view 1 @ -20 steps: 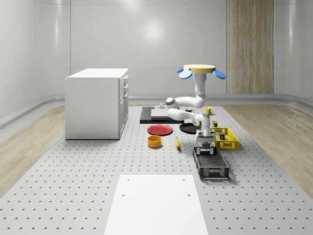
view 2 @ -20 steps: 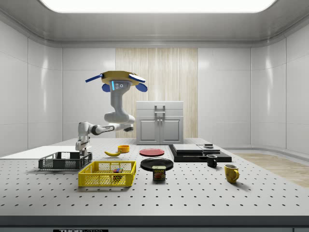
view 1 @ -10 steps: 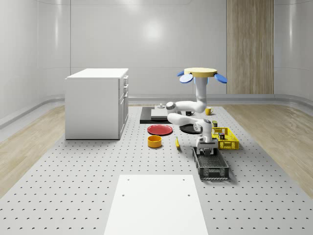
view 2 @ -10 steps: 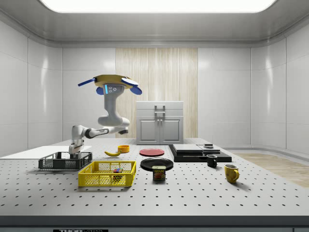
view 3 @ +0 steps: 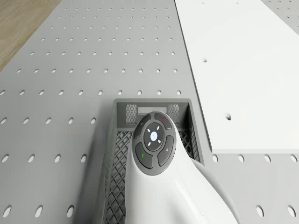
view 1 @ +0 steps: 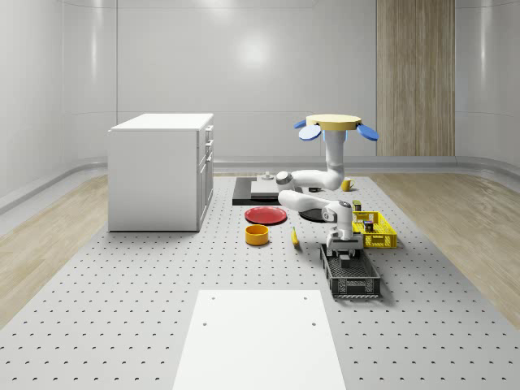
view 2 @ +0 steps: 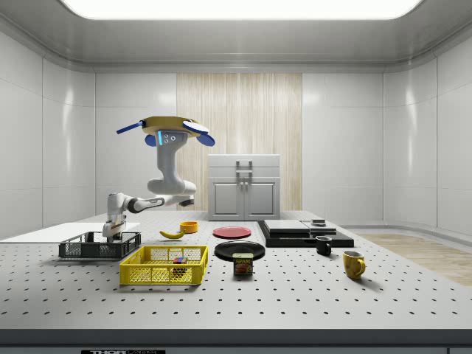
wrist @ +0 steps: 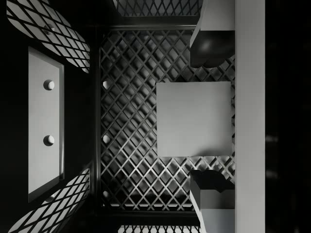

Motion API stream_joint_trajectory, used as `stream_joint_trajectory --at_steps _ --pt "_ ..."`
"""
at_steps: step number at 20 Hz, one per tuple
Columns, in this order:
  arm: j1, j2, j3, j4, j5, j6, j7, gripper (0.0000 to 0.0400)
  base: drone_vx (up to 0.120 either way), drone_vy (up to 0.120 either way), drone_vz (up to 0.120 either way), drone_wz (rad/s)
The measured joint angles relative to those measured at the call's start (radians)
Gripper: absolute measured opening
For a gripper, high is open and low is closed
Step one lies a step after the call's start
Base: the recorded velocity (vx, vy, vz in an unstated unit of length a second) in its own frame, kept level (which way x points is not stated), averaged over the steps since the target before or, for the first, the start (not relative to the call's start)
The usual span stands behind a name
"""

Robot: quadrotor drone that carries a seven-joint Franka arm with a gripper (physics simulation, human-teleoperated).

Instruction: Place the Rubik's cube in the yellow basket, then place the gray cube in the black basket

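The gray cube (wrist: 187, 119) lies flat on the mesh floor of the black basket (view 1: 351, 275) (view 2: 99, 245) (view 3: 120, 140). My gripper (wrist: 212, 119) (view 1: 345, 253) (view 2: 110, 232) is lowered inside the basket and straddles the cube, open, with a strip of mesh showing between each fingertip (wrist: 210, 48) and the cube. The Rubik's cube (view 2: 179, 259) sits in the yellow basket (view 1: 376, 232) (view 2: 163, 266). The drone (view 1: 335, 125) (view 2: 167, 129) hovers above the table behind the black basket, with its arm bent down and forward.
On the table are a banana (view 1: 294, 236), an orange bowl (view 1: 257, 235), a red plate (view 1: 266, 215), a black plate (view 2: 239, 250), a can (view 2: 243, 264) and two mugs (view 2: 353, 264). A white cabinet (view 1: 161, 171) stands at the whole-scene view's left. A white panel (view 3: 238, 70) lies beside the basket.
The drone drifted towards the side view's left. The arm carried the gripper along the black basket and lowered it inside.
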Motion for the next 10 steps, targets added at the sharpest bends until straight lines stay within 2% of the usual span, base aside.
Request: stream_joint_trajectory --at_steps 4,10 --pt "0.0 -0.001 0.0 0.0 0.0 0.001 0.0 0.0376 0.0 0.0 0.0 0.0" --pt "-0.001 -0.002 0.0 0.0 0.001 0.002 0.001 0.0394 0.0 0.0 0.0 0.0"
